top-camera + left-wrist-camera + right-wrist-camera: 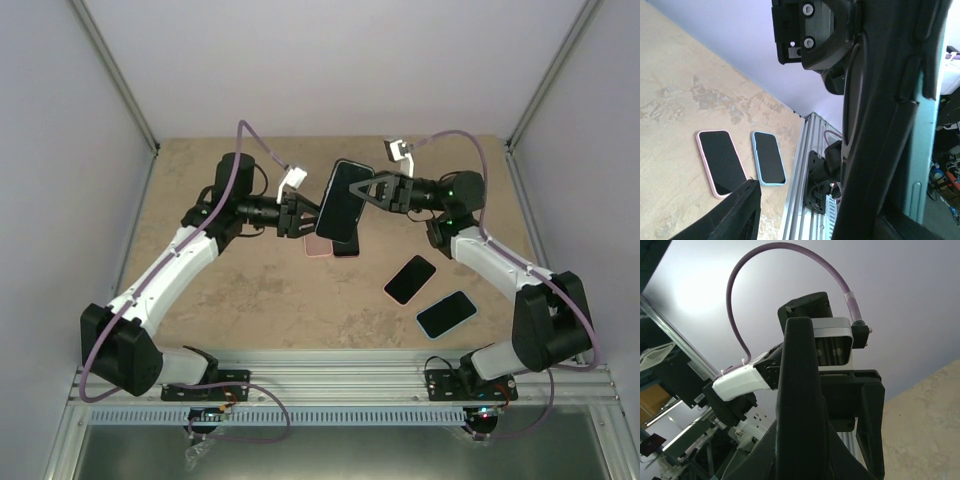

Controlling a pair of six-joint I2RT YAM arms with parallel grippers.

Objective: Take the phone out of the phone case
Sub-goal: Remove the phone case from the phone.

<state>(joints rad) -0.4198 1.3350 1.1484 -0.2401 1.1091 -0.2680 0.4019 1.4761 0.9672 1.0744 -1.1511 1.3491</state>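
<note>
- Beige stone-look table (250, 300) boxed in by pale lilac walls (330, 60). From the top camera, both arms reach inward and meet over the middle, elbows out. Between them they hold the phone (340, 205) in its phone case (352, 166) up off the surface, screen roughly toward the camera.
- The right gripper (378, 190) is pinched tight on the case's right edge. My guess is it's the anchor, so the other side has something to work against.
- The left gripper (293, 215) sits at the case's left edge, forearm nearly level. From here I can't tell if it's clamping or just resting.
- A pink item (316, 246) lies on the table under the held phone. A spare phone (410, 279) and a blue-cased phone (446, 314) sit close together, out to the right.
- Left wrist view: the case fills the right side, edge-on, black with a teal strip. One left finger (737, 215) pokes in bottom-left with a gap to the case. The other finger is hidden, so whether it's gripping is unclear.
- The spare phone shows a pink rim here, just beside the blue-cased one, near the rail (800, 175).
- Right wrist view: a dark blade runs up the centre, probably the case edge-on, and it's hard to separate from the fingers. Behind it are the left arm's camera (832, 347) and a purple cable (765, 255).
- Phone is not out yet, as far as I can judge.
</note>
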